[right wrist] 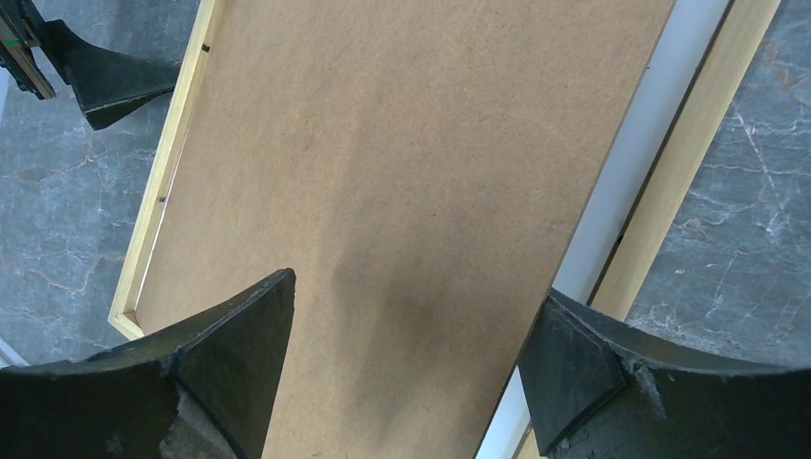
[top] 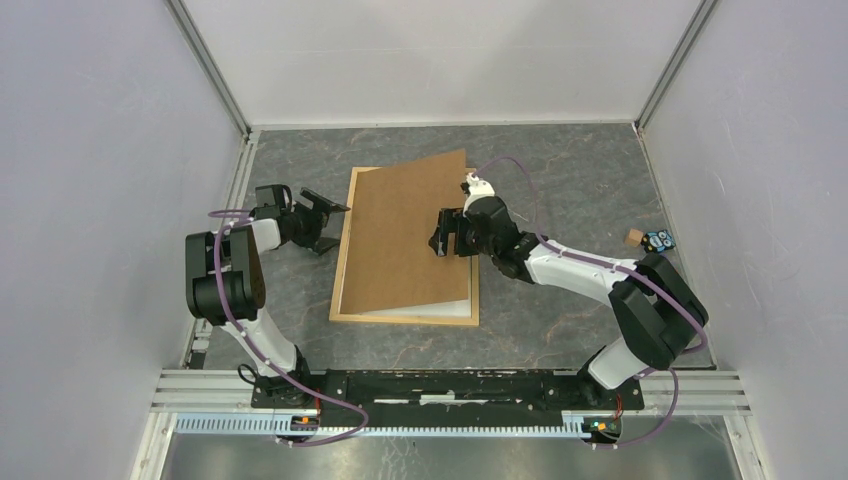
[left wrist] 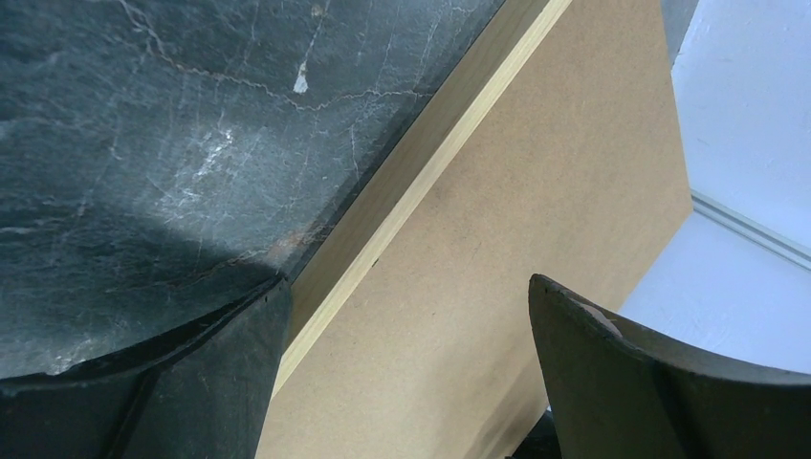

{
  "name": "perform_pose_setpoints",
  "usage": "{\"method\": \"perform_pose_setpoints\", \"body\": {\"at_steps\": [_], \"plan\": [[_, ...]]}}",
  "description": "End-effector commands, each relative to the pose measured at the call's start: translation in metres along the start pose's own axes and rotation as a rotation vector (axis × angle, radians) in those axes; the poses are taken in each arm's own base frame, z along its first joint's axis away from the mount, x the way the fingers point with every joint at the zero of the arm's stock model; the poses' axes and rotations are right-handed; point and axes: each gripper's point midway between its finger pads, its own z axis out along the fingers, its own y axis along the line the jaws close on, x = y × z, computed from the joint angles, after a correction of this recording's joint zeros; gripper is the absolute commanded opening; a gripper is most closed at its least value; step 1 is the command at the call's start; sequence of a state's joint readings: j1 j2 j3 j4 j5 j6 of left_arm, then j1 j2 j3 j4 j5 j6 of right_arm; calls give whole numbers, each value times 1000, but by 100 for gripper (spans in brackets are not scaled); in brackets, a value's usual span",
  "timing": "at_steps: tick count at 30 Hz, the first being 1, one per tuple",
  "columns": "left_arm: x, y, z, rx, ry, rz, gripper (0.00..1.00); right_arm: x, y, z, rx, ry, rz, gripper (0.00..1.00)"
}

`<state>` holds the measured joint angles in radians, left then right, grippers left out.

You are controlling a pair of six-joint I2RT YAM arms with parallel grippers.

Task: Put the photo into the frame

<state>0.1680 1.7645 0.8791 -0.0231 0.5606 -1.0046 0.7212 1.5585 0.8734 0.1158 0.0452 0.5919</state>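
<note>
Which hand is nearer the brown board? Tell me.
Right. The right hand sits over the brown board near its right edge; the left hand is off its left side, beyond the frame, above the table.

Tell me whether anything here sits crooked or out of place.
The brown board lies skewed over the frame. Its far right corner pokes past the frame's far edge, and a wedge of white sheet stays uncovered along the near side. Nothing looks spilled or damaged.

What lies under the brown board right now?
The brown board lies askew over the frame, whose wooden strips show beside it. A white sheet peeks out along its near and right edges. The photo is not visible; the board hides whatever else lies beneath.
</note>
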Motion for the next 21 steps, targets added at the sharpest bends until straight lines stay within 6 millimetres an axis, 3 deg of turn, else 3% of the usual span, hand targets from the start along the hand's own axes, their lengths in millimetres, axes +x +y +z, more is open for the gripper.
{"method": "perform_pose_setpoints", "body": {"at_steps": [1,21], "plan": [[-7,-4,-9,-9,-38,11,100,-33,15,-6,-7,-85,-60,86],[-14,-11,-20,-20,-87,52,100,-48,7,-18,69,-109,-131,89]]}}
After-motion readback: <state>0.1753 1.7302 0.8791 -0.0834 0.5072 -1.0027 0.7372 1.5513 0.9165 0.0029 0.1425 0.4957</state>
